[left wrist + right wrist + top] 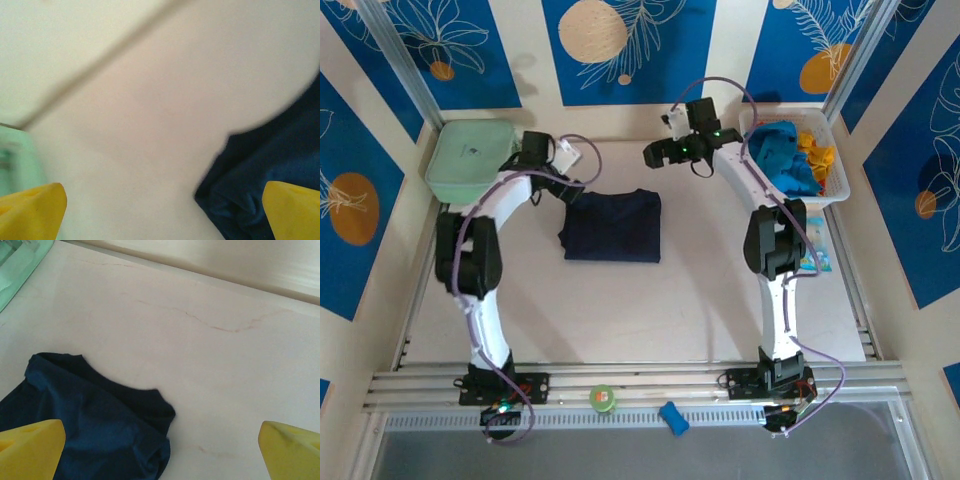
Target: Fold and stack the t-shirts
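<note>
A dark navy t-shirt (pixel 612 225) lies folded into a rectangle in the middle of the table. My left gripper (pixel 563 170) hovers at its far left corner; its yellow fingertips (pixel 30 210) stand wide open over bare table, with the navy cloth (pixel 270 170) by the right one. My right gripper (pixel 655 153) hangs open above the table beyond the shirt's far right corner, its fingertips (pixel 292 450) apart and the navy shirt (pixel 85 425) below to the left. A turquoise-blue t-shirt (pixel 775 150) and an orange-yellow t-shirt (pixel 817 155) lie bunched in the white mesh basket (pixel 835 195).
A pale mint-green box (pixel 470 155) sits at the back left, its edge also in the left wrist view (pixel 12 160) and its corner in the right wrist view (pixel 20 260). A green tape roll (pixel 604 399) and a blue object (pixel 672 417) rest on the front rail. A small card (pixel 815 255) lies by the right arm.
</note>
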Controlling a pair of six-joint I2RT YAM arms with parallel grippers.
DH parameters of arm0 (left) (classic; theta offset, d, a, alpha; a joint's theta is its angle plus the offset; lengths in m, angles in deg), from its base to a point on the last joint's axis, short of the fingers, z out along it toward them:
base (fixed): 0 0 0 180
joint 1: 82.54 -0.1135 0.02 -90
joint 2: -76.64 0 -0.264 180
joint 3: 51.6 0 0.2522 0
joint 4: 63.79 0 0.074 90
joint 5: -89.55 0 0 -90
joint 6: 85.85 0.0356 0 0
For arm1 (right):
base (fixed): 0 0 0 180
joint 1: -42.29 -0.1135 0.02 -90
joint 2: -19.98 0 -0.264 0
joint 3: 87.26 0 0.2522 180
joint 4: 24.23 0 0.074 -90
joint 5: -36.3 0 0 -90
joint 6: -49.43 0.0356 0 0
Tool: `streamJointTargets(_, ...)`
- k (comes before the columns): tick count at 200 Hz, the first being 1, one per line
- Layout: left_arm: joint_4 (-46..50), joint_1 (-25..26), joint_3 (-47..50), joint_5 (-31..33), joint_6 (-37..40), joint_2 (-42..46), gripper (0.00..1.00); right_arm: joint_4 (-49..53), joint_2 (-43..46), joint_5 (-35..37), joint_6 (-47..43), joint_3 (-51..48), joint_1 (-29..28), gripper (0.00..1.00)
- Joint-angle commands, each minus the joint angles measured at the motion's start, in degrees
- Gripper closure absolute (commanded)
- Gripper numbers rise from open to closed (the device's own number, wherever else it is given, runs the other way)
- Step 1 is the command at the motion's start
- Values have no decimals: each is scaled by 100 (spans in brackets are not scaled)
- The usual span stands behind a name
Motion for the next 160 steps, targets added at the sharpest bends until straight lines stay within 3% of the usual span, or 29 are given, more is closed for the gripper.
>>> streamJointTargets(1, -1779, -140, 654, 384, -1028, 1101, 1, 450, 1053, 502, 416, -549, -132, 1)
streamJointTargets(19, -2041, -146, 1167, 462, -1342, 1915, 1, 845, 1545, 310, 840, -904, 40, 1)
streamJointTargets(36, -1825, -144, 1644, 762, -2182, 2639, 0, 823, 1842, -812, 1416, -1500, 420, 1)
streamJointTargets(48, -1669, -144, 2024, 246, -2196, 3149, 1, 633, 1997, -1128, 1715, -2041, 539, 1)
streamJointTargets(61, -1144, -127, 2277, -457, -2039, 3597, 1, 487, 2141, -912, 1801, -2544, 416, 0)
streamJointTargets(69, -783, -121, 2380, -564, -2249, 3784, 0, 467, 2175, -782, 1902, -2766, 327, 2)
streamJointTargets(85, 82, -109, 2448, -739, -2544, 4000, 9, 391, 2160, -577, 2131, -3082, 87, 8)
streamJointTargets(119, 1536, -66, 2483, -564, -3177, 3901, 43, 654, 1639, 239, 2481, -2986, -547, 24)
streamJointTargets(160, 2756, 149, 2107, -178, -3837, 2996, 43, 1043, 699, 819, 2706, -2199, -1041, 28)
